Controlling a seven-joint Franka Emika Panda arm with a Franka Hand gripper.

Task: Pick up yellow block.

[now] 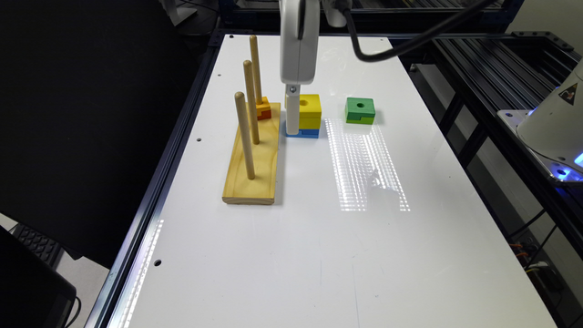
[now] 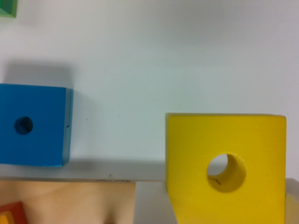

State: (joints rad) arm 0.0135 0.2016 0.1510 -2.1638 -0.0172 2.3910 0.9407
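A bright yellow block [image 1: 309, 110] with a round hole through its top is seen at upper centre of the exterior frame, just above a blue block [image 1: 304, 132] on the white counter [image 1: 291, 237]. In the wrist view it is seen large, well clear of the blue block. The claw [image 1: 293, 118] is clamped on its sides, holding it above the counter.

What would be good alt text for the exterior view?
A white gripper holds the yellow block, with a blue block just below it in the picture, on a white table. A wooden peg base and a green block flank them.
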